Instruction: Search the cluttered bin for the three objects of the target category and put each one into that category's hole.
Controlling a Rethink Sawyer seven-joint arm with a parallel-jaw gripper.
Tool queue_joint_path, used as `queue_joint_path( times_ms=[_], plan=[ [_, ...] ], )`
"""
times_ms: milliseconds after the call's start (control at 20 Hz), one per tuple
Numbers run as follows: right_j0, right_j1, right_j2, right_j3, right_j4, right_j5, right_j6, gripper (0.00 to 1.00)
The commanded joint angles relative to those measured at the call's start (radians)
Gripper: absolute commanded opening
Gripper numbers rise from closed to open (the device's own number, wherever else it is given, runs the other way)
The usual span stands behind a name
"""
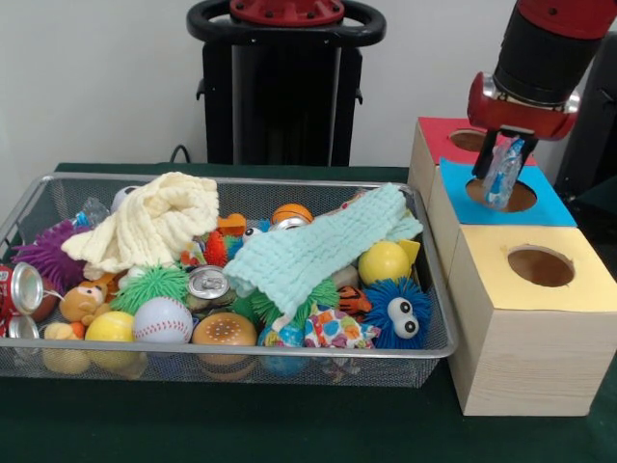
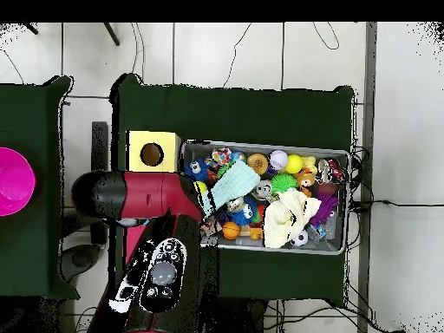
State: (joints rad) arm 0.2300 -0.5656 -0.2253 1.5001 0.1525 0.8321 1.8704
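Observation:
The wire mesh bin (image 1: 241,355) fills the table's left and middle, heaped with toys, balls, cans and two cloths. It also shows in the overhead view (image 2: 260,144). My gripper (image 1: 504,188) hangs at the right, shut on a crumpled clear plastic wrapper with blue print (image 1: 505,164). The wrapper's lower end appears over the blue-faced box's hole (image 1: 525,198). The red-topped box's hole (image 1: 467,140) lies just behind and to the left of the gripper, partly hidden by it. In the overhead view the arm (image 2: 143,195) covers the gripper and these two boxes.
A yellow-faced box with a round hole (image 1: 540,265) stands nearest the camera, in line with the blue and red ones; it shows in the overhead view (image 2: 153,154). A cream cloth (image 1: 149,227) and a mint cloth (image 1: 318,251) lie over the toys. The pedestal (image 1: 284,87) stands behind.

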Motion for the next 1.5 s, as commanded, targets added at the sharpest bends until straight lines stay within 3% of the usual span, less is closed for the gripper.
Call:
queue_joint_path(
  times_ms=[50,1500],
  plan=[
    [-0.018,0.014,0.049,0.124,0.015,0.005,0.177,0.0],
    [-0.025,-0.013,0.132,0.135,0.102,-0.004,0.165,0.0]
  ],
)
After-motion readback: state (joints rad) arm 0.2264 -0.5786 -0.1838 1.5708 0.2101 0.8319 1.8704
